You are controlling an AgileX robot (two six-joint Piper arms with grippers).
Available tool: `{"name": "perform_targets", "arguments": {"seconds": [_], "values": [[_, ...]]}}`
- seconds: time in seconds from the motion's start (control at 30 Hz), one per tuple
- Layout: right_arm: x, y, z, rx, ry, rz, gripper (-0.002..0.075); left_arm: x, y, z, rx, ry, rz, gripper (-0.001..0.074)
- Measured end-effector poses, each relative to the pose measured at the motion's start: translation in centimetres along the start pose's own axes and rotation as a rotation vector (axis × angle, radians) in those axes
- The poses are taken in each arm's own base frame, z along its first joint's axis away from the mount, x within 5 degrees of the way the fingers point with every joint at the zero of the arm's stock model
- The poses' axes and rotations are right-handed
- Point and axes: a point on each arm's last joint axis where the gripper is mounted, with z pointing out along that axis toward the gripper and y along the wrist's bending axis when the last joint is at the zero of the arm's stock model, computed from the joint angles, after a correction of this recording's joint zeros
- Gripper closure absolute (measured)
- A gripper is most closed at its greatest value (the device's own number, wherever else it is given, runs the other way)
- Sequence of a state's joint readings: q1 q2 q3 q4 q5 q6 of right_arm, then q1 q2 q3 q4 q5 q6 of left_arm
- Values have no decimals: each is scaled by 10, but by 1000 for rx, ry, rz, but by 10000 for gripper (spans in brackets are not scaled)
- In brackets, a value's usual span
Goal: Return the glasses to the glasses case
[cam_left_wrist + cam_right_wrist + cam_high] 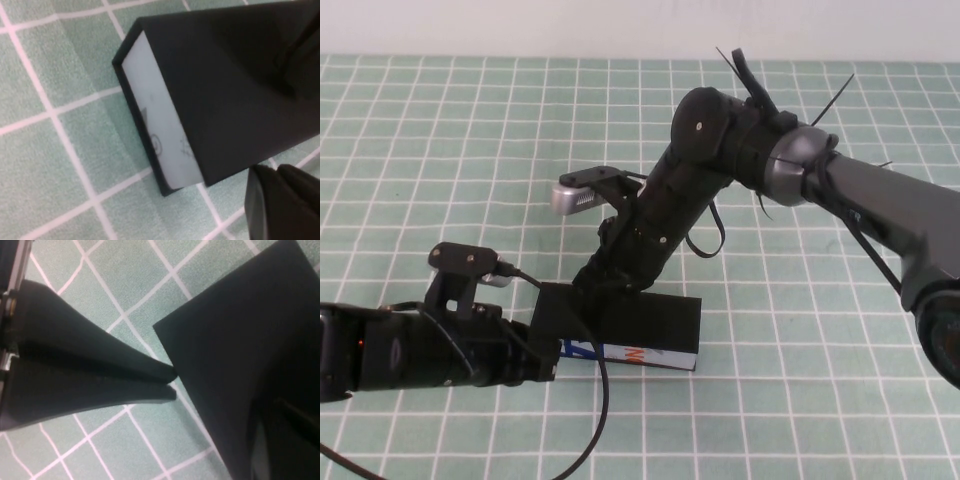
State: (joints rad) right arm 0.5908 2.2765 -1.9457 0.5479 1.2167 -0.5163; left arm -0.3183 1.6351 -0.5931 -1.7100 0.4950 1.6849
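The glasses case (655,318) is a black box on the green mat, with its white printed front edge (630,353) facing me. Its lid looks down. The glasses are not in view. My left gripper (552,352) is at the case's left end. Its fingers are shut together and their tips are at the case's corner; they show in the left wrist view (280,200) and the right wrist view (167,382). The case's white end face (160,125) shows there too. My right gripper (592,290) reaches down onto the left part of the case top (240,340).
The green checked mat (440,130) covers the whole table. My right arm (860,200) crosses from the upper right. A black cable (603,400) loops from my left arm in front of the case.
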Motion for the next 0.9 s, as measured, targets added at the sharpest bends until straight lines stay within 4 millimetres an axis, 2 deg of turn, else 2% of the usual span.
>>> {"name": "perform_targets", "arguments": {"seconds": [0.17, 0.23, 0.3, 0.4, 0.57, 0.73, 0.83, 0.9], "values": [[-2, 8, -10, 34, -5, -37, 738, -3, -8, -3, 76, -20, 6, 737], [-7, 16, -27, 69, -39, -69, 738, -7, -15, -9, 111, -48, 24, 737], [-14, 31, -55, 120, -112, -101, 738, -13, -22, -19, 131, -87, 53, 737], [-21, 59, -108, 211, -263, -154, 738, -28, -36, -42, 144, -167, 162, 737], [-14, 113, -193, 318, -531, -229, 738, -65, -73, -104, 152, -356, 387, 737], [20, 173, -270, 361, -739, -326, 738, -91, -121, -177, 210, -523, 642, 737], [47, 203, -303, 370, -809, -374, 738, -90, -140, -200, 282, -484, 751, 737], [65, 219, -319, 375, -839, -400, 738, -86, -144, -204, 317, -413, 768, 737]]}}
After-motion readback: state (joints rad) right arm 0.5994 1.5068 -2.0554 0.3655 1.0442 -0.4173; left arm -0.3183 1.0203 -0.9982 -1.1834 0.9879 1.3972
